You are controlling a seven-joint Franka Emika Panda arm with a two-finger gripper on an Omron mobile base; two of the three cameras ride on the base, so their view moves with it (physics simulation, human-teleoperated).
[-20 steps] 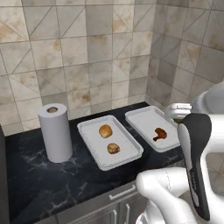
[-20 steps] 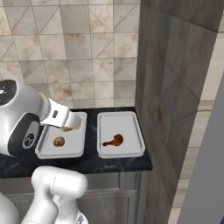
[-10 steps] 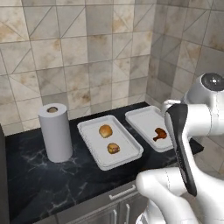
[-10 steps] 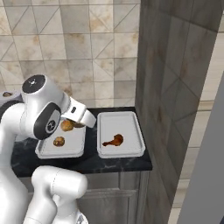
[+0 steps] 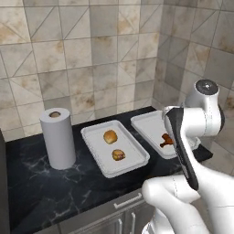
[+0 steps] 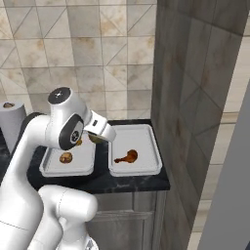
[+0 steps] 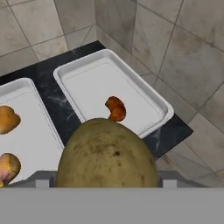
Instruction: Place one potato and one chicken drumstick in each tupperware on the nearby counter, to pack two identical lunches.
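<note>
Two white trays are sitting there, plus two potatoes, two drumsticks, and one paper towel roll.

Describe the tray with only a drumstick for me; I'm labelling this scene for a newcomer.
On the black marble counter, two shallow white rectangular trays sit side by side past a white paper towel roll. Take the tray nearest the corner wall: it holds a single brown chicken drumstick, while its neighbour holds two items.
</note>
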